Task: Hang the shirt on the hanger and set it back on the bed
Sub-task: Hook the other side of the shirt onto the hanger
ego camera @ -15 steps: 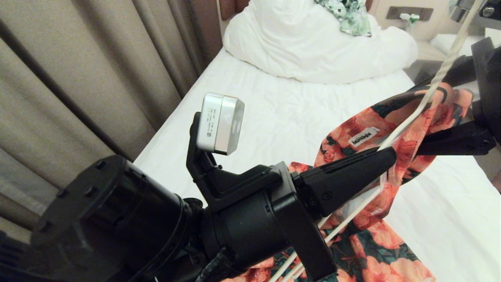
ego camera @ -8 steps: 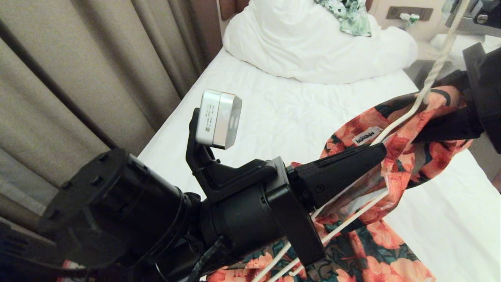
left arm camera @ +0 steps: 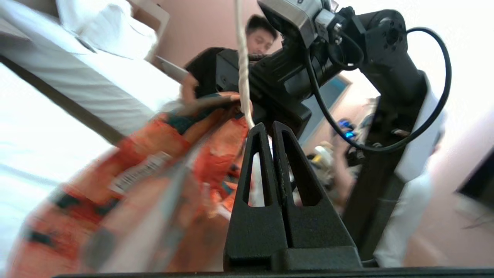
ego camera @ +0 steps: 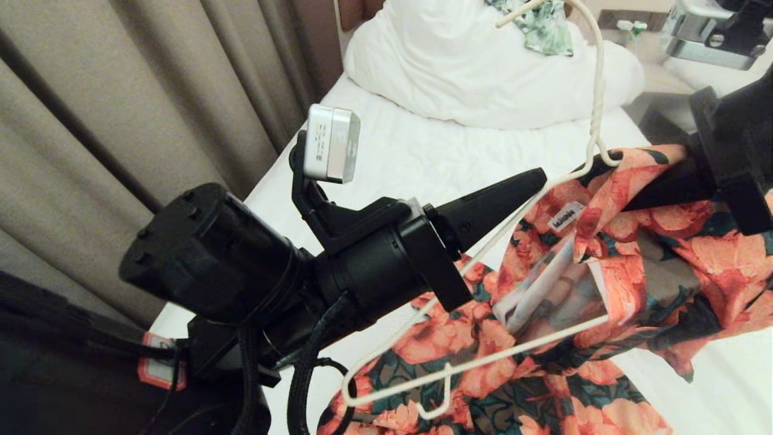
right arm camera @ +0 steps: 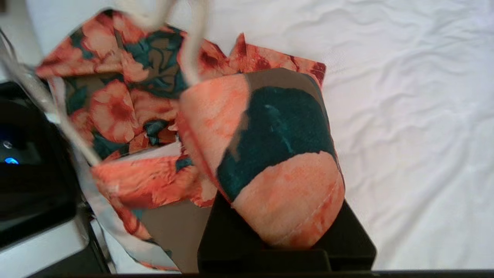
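The cream wire hanger [ego camera: 483, 361] hangs tilted over the bed [ego camera: 423, 157], its hook up over the pillow. My left gripper [ego camera: 534, 178] is shut on the hanger's shoulder wire just below the twisted neck [left arm camera: 242, 69]. The flowered shirt [ego camera: 634, 254] is draped over the hanger's right half, its collar with a white label near the neck and its lower part trailing onto the sheet. The hanger's left end sticks out bare. My right gripper [ego camera: 659, 184] reaches in from the right under the collar, and shirt fabric [right arm camera: 270, 135] lies over it and hides its tips.
A bunched white duvet [ego camera: 483, 72] and a green-and-white leaf garment [ego camera: 537, 24] lie at the bed's head. Beige curtains [ego camera: 151, 90] run along the left side. A nightstand [ego camera: 658, 78] stands at the far right. A person [left arm camera: 216, 69] stands behind the right arm.
My left gripper swung left with the hanger, bringing the hook and the bare left end into view. The shirt slid and spread toward the right. The right gripper closed.
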You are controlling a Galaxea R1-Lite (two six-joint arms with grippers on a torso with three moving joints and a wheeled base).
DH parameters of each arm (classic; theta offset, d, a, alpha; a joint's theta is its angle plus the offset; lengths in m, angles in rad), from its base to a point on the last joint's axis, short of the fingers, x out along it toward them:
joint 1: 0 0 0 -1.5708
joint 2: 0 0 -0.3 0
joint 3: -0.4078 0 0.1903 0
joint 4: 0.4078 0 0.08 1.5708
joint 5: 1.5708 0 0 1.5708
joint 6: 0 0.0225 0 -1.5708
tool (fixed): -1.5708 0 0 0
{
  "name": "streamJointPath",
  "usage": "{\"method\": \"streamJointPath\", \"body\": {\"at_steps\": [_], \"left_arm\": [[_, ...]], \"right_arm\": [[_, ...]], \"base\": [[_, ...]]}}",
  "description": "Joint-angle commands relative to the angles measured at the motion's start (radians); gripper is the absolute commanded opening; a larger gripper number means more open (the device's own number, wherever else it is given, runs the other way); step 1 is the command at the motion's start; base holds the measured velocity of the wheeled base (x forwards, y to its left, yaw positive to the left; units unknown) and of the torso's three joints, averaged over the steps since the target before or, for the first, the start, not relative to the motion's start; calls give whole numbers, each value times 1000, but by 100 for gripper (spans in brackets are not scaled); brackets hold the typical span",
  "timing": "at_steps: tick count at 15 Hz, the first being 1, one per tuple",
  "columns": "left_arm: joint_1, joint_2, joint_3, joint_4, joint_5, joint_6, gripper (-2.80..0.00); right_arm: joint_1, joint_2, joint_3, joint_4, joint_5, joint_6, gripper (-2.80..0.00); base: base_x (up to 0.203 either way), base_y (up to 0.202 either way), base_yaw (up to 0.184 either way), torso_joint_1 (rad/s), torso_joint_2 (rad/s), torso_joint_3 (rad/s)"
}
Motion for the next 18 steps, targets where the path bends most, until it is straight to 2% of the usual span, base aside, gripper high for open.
{"method": "streamJointPath", "body": {"at_steps": [1, 3, 5, 6, 7, 8, 11, 14, 16, 18], "left_arm": [[39, 5, -23, 72, -9, 58, -280], [62, 8, -52, 184, -17, 94, -280], [90, 5, -85, 312, -27, 107, -280], [105, 8, -101, 340, -31, 120, -280], [112, 20, -107, 341, -31, 123, -94], [113, 31, -110, 339, -29, 125, 0], [130, 47, -123, 341, -30, 126, 0], [201, 102, -166, 343, -31, 130, 0], [223, 147, -194, 347, -25, 159, 0], [236, 177, -222, 348, -3, 170, 0]], "right_arm": [[-58, 53, 0, 1, 71, -9, -280], [-86, 79, 0, -12, 112, -26, -280], [-100, 95, 0, -34, 117, -29, -280], [-104, 100, 0, -32, 118, -31, -280], [-106, 104, 0, -31, 117, -31, -280], [-107, 105, 1, -31, 118, -32, -280], [-116, 113, 1, -32, 118, -45, -280], [-166, 139, 1, -65, 118, -66, -280], [-188, 168, 1, -98, 121, -66, -280], [-208, 200, 1, -112, 180, -62, -280]], "base": [[0, 0, 0, 0, 0, 0], [0, 0, 0, 0, 0, 0], [0, 0, 0, 0, 0, 0], [0, 0, 0, 0, 0, 0], [0, 0, 0, 0, 0, 0], [0, 0, 0, 0, 0, 0], [0, 0, 0, 0, 0, 0], [0, 0, 0, 0, 0, 0], [0, 0, 0, 0, 0, 0], [0, 0, 0, 0, 0, 0]]}}
